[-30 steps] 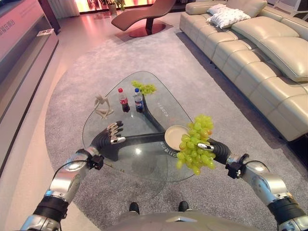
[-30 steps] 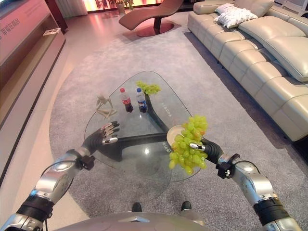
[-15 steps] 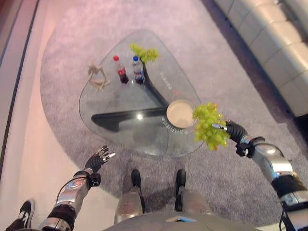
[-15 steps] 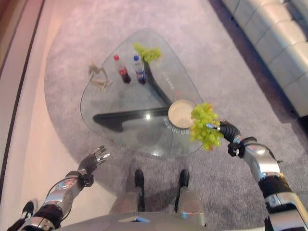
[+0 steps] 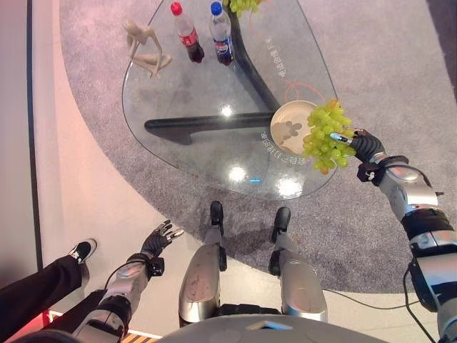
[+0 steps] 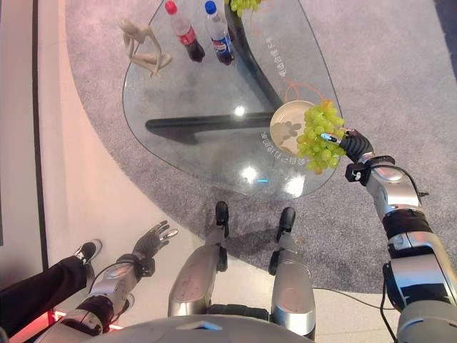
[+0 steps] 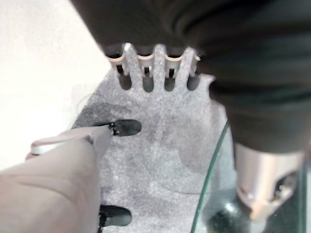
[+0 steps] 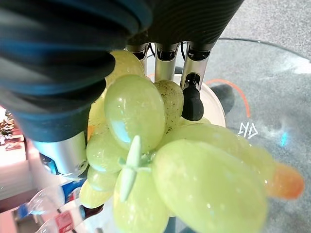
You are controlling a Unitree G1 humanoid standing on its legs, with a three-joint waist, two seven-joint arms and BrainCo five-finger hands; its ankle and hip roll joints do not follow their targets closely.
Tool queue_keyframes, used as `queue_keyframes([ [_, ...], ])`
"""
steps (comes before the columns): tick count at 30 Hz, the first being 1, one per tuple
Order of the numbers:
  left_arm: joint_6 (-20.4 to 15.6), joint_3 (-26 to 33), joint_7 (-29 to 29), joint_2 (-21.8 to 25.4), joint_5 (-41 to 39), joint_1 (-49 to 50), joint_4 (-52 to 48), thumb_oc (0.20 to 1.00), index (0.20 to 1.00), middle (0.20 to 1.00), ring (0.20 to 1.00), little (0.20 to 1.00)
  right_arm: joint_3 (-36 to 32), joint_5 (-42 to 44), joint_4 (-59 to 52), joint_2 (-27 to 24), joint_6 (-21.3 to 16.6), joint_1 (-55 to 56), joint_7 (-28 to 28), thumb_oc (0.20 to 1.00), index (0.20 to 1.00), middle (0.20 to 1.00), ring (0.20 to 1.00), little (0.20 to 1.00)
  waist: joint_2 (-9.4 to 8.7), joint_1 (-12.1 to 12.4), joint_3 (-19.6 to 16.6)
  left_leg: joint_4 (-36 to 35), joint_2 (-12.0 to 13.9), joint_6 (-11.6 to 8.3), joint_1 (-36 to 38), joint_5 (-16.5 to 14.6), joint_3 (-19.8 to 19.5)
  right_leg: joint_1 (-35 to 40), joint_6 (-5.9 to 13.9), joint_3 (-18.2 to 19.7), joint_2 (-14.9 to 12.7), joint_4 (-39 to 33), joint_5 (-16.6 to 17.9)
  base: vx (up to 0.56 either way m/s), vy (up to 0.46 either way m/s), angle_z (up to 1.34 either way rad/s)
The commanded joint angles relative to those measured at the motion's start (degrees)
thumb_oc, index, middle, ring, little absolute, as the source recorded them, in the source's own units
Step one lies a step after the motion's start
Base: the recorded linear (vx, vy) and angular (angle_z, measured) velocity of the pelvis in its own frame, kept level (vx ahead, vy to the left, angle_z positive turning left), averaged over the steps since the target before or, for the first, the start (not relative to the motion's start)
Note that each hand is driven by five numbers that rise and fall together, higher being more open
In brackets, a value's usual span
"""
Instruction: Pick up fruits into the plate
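**Grapes held over the plate's edge**

The right hand (image 5: 360, 145) is clenched around a bunch of green grapes (image 5: 325, 135), right of centre in the frame, hanging over the right rim of the plate (image 5: 282, 116) on the glass table (image 5: 178, 93). The bunch looks light, floppy and easily bruised; it is best taken at the stem. The left hand (image 5: 158, 239), lower left, hangs relaxed and empty. More grapes (image 5: 244, 5) lie at the top edge.
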Motion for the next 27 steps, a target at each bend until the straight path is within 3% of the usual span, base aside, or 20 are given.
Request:
queue_keyframes([
  [1, -2.25, -2.33, 0.11, 0.34, -1.50, -1.79, 1.18, 1.000, 1.000, 1.000, 1.000, 1.000, 2.44, 0.78, -0.80, -3.24, -3.02, -7.11, -1.55, 0.200, 0.200, 0.200, 0.200, 0.200, -2.74, -0.02, 0.07, 1.17, -4.29, 0.26, -0.44, -2.40, -0.53, -3.87, 0.88, 3.39, -1.05, 7.73, -2.64, -0.06, 0.070, 0.07],
  [18, -4.45, -6.33, 0.72, -1.00, -4.40, -3.40, -0.64, 1.000, 1.000, 1.000, 1.000, 1.000, 6.74, -11.06, 10.06, -2.99, 1.61, -17.47, -10.50, 0.200, 0.200, 0.200, 0.200, 0.200, 0.89, 1.61, 0.47, 2.17, -5.59, 0.31, -7.14, -0.88, -0.39, -12.33, 1.26, 2.98, -2.61, 11.33, -2.44, -0.03, 0.043, 0.02],
  [27, -5.15, -8.55, 1.26, -1.25, -5.83, -4.09, -2.15, 1.000, 1.000, 1.000, 1.000, 1.000, 12.00, -19.71, 13.39, -1.99, 7.24, -23.81, -18.27, 0.200, 0.200, 0.200, 0.200, 0.200, 2.09, 2.76, 0.47, 2.02, -5.97, 0.43, -9.50, -0.17, -0.59, -15.18, 1.63, 2.89, -3.13, 11.76, -1.69, -0.01, 0.018, -0.02],
])
